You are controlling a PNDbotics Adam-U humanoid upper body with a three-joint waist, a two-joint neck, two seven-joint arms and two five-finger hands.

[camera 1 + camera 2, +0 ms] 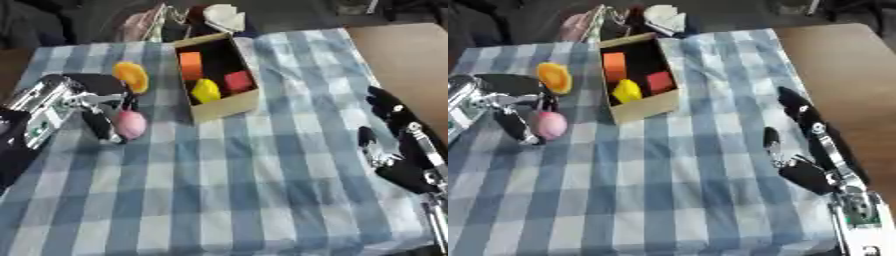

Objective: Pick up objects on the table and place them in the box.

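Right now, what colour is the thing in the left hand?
Pink, seen best in the left eye view, with the left hand around it.

The tabletop (262,200) is seen from above by both head-mounted eyes, tilted downward and facing away from the robot's body, at close working range. Nearly the same area is shared: the checked cloth, the box (229,102) at the far middle, and both arms at the side edges, shifted slightly sideways between views.

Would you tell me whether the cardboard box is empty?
No: the box holds an orange block, a yellow piece and a red block.
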